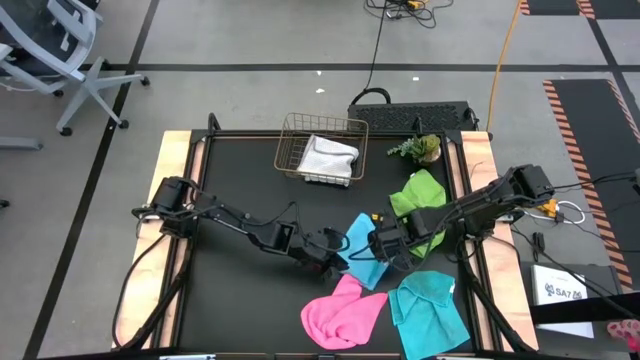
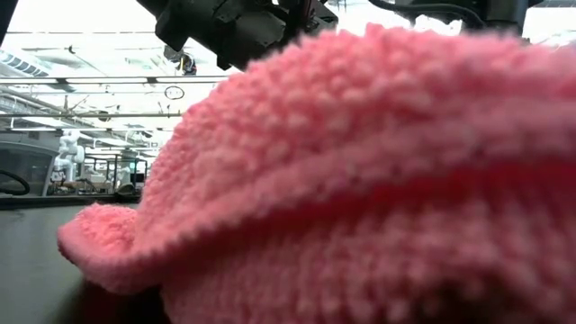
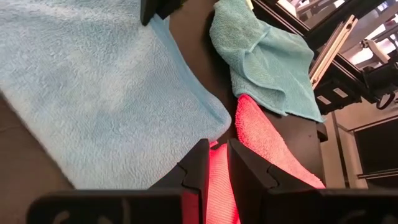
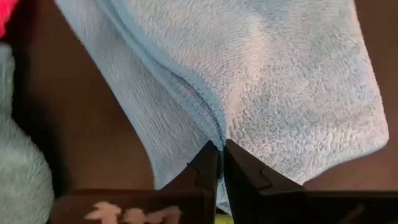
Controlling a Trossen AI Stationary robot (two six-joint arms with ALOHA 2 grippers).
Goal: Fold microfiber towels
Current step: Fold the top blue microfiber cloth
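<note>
While my right gripper [image 4: 221, 146] pinches the light blue fluffy microfiber towel [image 1: 362, 255] mid-table, my left gripper [image 3: 217, 149] sits nearly shut at its opposite edge; whether it grips, I cannot tell. The overhead and left wrist views show both arms meeting. The crumpled pink towel [image 2: 378, 180] blocks the low camera.

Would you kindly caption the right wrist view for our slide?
Right gripper shut on a fold of the light blue towel on the dark table.
</note>
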